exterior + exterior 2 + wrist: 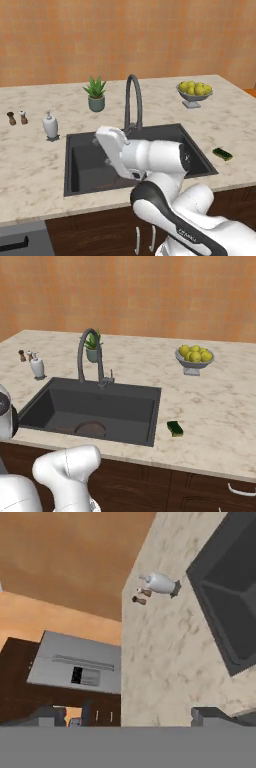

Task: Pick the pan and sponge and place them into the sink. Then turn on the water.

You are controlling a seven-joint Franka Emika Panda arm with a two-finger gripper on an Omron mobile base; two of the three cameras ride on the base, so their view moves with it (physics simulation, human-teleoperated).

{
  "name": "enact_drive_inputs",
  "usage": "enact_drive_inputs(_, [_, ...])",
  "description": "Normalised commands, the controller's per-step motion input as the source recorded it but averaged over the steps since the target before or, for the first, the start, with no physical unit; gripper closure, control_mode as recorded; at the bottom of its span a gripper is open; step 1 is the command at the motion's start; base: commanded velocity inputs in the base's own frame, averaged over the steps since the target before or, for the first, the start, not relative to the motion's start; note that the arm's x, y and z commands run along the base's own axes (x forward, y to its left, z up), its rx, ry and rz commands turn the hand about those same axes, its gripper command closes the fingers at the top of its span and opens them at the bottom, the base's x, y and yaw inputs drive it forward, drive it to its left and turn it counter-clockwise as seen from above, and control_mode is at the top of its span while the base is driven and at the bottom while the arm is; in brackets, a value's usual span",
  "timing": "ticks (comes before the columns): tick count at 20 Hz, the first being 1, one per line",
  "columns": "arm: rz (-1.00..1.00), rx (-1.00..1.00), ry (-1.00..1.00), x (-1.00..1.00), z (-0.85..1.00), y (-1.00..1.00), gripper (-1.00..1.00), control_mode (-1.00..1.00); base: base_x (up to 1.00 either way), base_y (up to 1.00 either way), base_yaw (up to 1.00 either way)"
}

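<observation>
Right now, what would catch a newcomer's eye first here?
The dark sink sunk in the pale counter, its arched faucet running no water. The pan already lies in the basin's near end, while the green sponge sits on the counter just right of the sink.

Matt dark grey sink (80, 160) set in a smooth, beige-veined marble-look counter (30, 165). Dark wooden cabinet fronts (200, 491) below, with a dull dark faucet (132, 102) and a grey metal-look fruit bowl (192, 363).

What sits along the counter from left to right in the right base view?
Shakers → soap bottle → faucet → sponge → fruit bowl.
</observation>
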Motion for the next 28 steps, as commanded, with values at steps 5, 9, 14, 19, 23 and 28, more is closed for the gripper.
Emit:
enact_drive_inputs(5, [0.19,-0.51,-0.02,-0.38,0.64,-0.57,-1.00,-1.00,0.00,0.00,0.00])
enact_drive_inputs(9, [0.11,-0.56,0.00,-0.30,0.44,-0.51,-1.00,-1.00,0.00,0.00,0.00])
enact_drive_inputs(14, [0.09,-0.44,0.02,-0.01,-0.20,-0.81,-1.00,-1.00,0.00,0.00,0.00])
enact_drive_inputs(19, [0.07,-0.23,0.04,0.03,-0.40,-1.00,-1.00,-1.00,0.00,0.00,0.00])
enact_drive_inputs(23, [0.05,-0.15,0.10,0.16,-0.51,-1.00,-1.00,-1.00,0.00,0.00,0.00])
enact_drive_inputs(28, [0.02,-0.09,0.10,0.09,-0.10,-1.00,-1.00,-1.00,0.00,0.00,0.00])
